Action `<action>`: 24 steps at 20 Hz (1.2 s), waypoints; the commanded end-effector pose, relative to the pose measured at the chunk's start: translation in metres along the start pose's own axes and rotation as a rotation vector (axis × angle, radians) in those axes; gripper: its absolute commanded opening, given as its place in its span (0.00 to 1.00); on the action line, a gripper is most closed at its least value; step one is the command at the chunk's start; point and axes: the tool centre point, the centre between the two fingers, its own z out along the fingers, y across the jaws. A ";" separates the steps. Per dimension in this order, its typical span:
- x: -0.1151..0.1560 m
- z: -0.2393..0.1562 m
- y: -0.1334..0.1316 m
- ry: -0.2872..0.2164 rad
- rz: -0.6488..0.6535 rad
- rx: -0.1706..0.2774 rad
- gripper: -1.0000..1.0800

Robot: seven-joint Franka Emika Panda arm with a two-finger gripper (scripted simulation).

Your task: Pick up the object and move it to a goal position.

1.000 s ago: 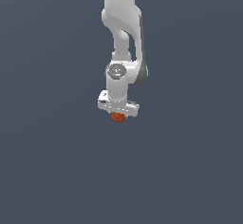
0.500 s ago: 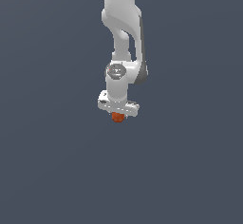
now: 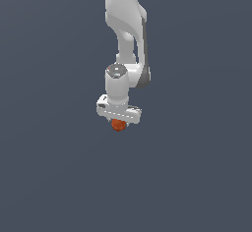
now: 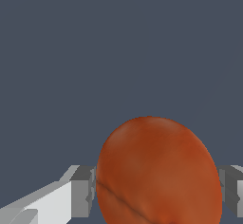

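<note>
White gripper (image 3: 118, 123) pointing down, closed on the orange-red ball (image 4: 159, 173) — grey finger pads (image 4: 84, 190) pressed against either side, ball (image 3: 118, 125) protruding just beneath the gripper body.

Exterior view faces the arm (image 3: 125, 34) from afar; wrist view hugs the ball (image 4: 159, 171).

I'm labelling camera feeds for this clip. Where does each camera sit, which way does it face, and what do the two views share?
Exterior view: off the arm, set back, facing the white arm hanging down with its gripper over the small round orange-red ball against a plain grey backdrop.
Wrist view: on the wrist, looking along the grey fingers at the ball pressed between them.
Shared: the ball and the gripper around it.
</note>
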 end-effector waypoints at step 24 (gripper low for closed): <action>0.188 -0.180 0.082 0.779 0.109 0.114 0.00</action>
